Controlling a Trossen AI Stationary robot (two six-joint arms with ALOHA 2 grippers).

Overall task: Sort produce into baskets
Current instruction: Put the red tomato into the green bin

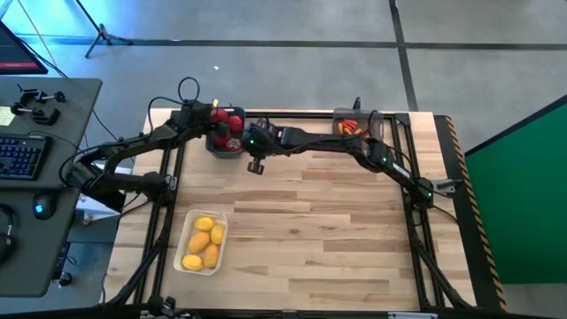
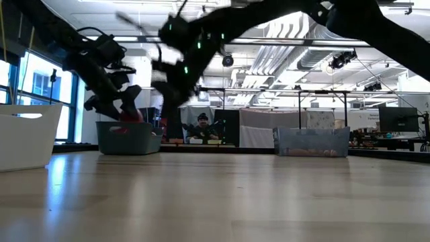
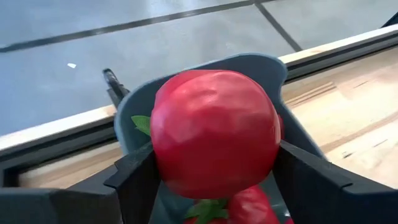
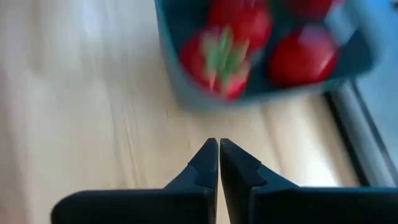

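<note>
A red tomato (image 3: 214, 132) is between the left gripper's (image 3: 214, 168) opening fingers, directly over the dark blue-grey bin (image 1: 225, 142).

More tomatoes (image 4: 235, 43) are seen lying inside that bin at the table's (image 1: 337, 221) far edge. The right gripper (image 4: 219, 155) is held just beside the bin over bare wood, fingers pressed together on nothing. Lemons (image 1: 204, 244) are contained in the white tray (image 1: 221, 251) nearer the front, well apart.

Bright overhead lighting; low, right wrist views motion-blurred; floor glare.
</note>
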